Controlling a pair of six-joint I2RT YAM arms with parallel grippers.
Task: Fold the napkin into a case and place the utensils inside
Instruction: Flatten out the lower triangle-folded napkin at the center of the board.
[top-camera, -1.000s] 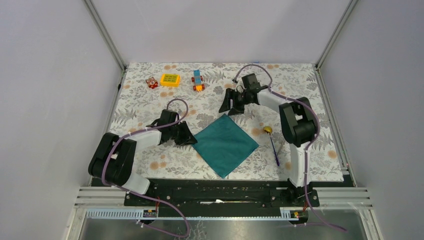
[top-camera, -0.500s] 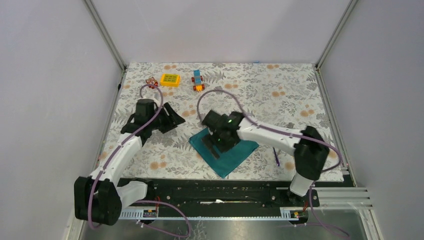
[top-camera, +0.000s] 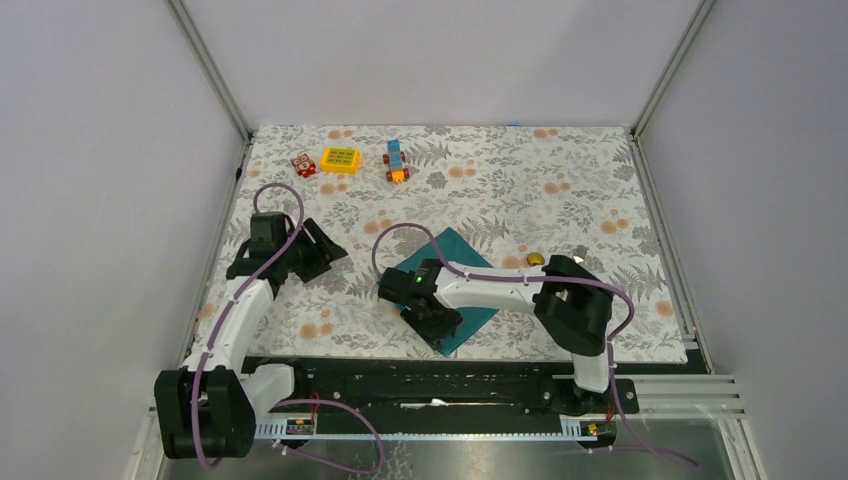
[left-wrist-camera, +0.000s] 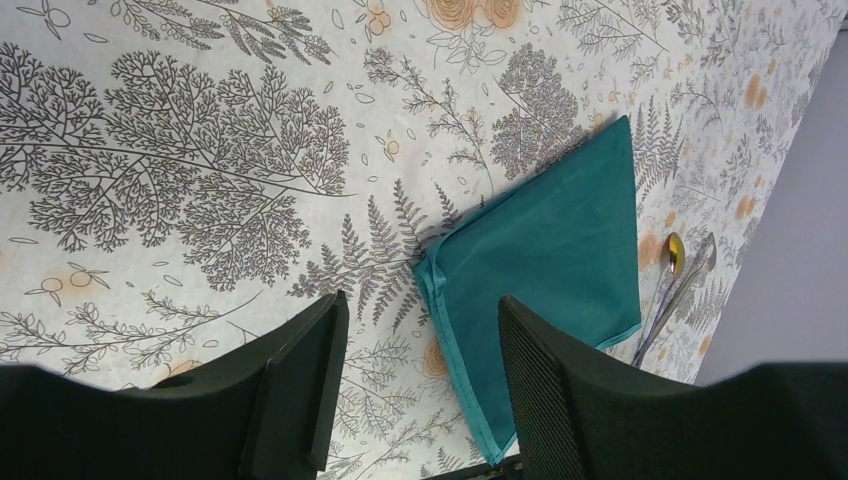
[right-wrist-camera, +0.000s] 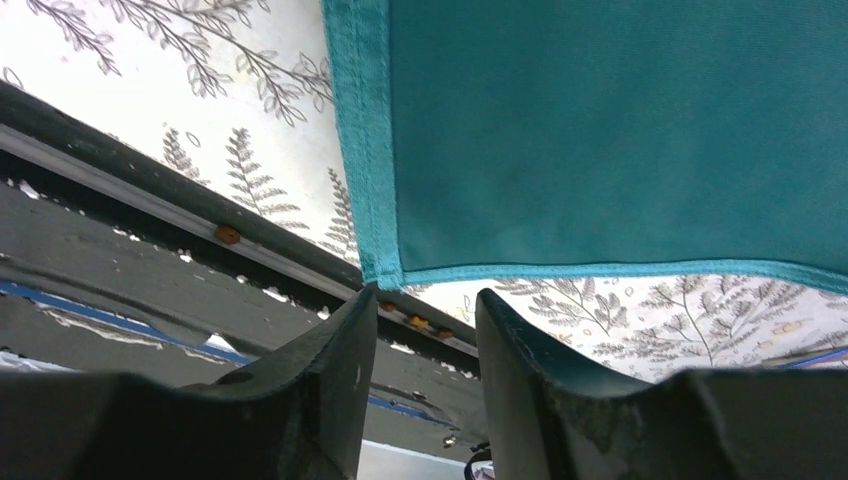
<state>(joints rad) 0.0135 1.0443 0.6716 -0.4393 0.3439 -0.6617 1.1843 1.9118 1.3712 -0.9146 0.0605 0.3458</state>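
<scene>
Plainly teal napkin, flat, hemmed edges

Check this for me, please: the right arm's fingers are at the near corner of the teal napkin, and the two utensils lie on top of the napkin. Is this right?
Not quite. The utensils do not lie on the napkin. They lie on the tablecloth beside it, as the left wrist view shows. The right arm's fingers are indeed at the napkin's near corner.
</scene>
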